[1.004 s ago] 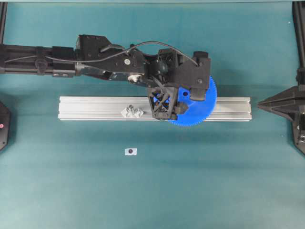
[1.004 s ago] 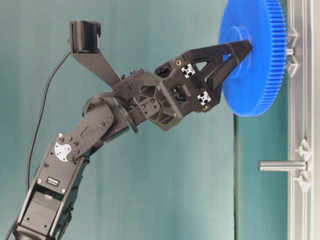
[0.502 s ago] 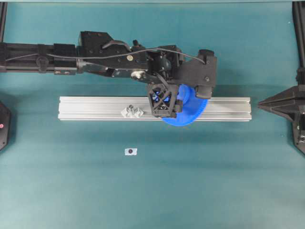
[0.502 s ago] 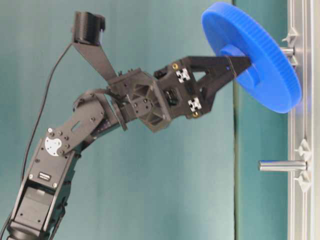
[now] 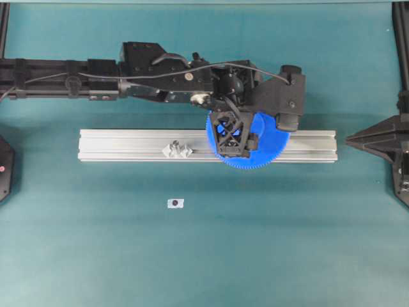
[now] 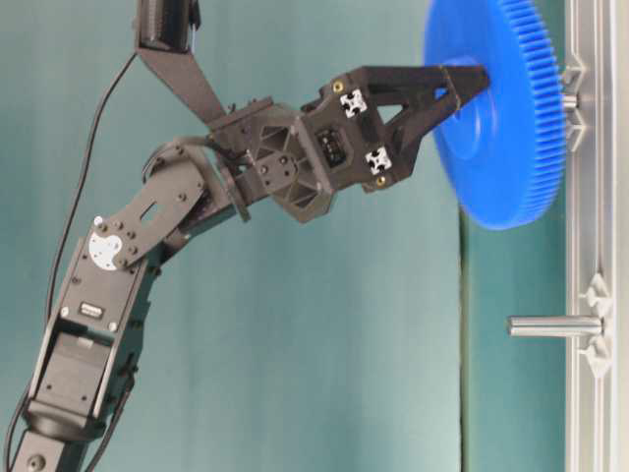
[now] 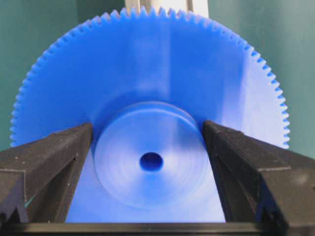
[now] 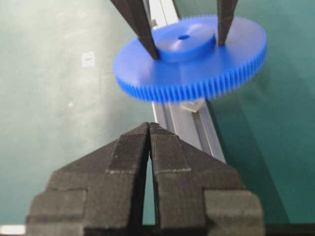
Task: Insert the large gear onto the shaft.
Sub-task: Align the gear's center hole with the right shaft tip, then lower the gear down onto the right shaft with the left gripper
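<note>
The gear (image 5: 252, 142), pinched by its hub in the left claw (image 6: 462, 81) over the rail's (image 5: 128, 146) right part, may jam tilted if its hole misses the pin (image 6: 568, 99).

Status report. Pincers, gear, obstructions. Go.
Left pincer clamps the gear by its hub. Right pincer shut, idle. Gear above rail, nothing blocking.

A robotics lab bench: teal mat (image 5: 255, 256), bolted aluminium rail (image 5: 128, 146), black arm mounts at the edges.
</note>
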`<state>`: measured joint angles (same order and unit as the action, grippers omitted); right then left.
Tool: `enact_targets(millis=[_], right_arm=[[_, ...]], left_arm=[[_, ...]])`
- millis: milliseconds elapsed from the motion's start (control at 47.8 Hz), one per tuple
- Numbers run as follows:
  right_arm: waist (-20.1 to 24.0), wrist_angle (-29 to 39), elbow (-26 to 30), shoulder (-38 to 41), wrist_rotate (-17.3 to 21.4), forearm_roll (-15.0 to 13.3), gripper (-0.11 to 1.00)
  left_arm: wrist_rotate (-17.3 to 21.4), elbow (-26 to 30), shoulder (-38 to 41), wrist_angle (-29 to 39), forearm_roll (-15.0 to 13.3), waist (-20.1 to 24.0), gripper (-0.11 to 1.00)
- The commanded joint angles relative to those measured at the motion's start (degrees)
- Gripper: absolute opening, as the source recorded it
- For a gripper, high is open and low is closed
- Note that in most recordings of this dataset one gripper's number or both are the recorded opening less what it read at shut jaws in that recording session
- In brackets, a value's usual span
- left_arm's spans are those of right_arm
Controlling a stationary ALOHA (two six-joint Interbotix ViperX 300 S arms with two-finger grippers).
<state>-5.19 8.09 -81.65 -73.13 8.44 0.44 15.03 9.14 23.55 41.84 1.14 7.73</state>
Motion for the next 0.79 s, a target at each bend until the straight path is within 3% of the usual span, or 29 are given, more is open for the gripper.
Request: enact_targets(millis=[0,439,774], right_arm=[[-0.2,-0.4,0.5,0.5,0.5,0.0,0.10],[-0.1,-0.5,0.4,0.5,0.5,0.0,0.10],[-0.1,-0.7,0.4,0.5,0.5,0.0,0.10]], left_arm=[[0.2,1.3,-0.9,0.6,0.2,0.4,0.90],[1.3,1.9,-0.6,1.9,0.2,0.4,0.90],[2.5,5.4,1.5,2.8,0.2,0.4,0.90]])
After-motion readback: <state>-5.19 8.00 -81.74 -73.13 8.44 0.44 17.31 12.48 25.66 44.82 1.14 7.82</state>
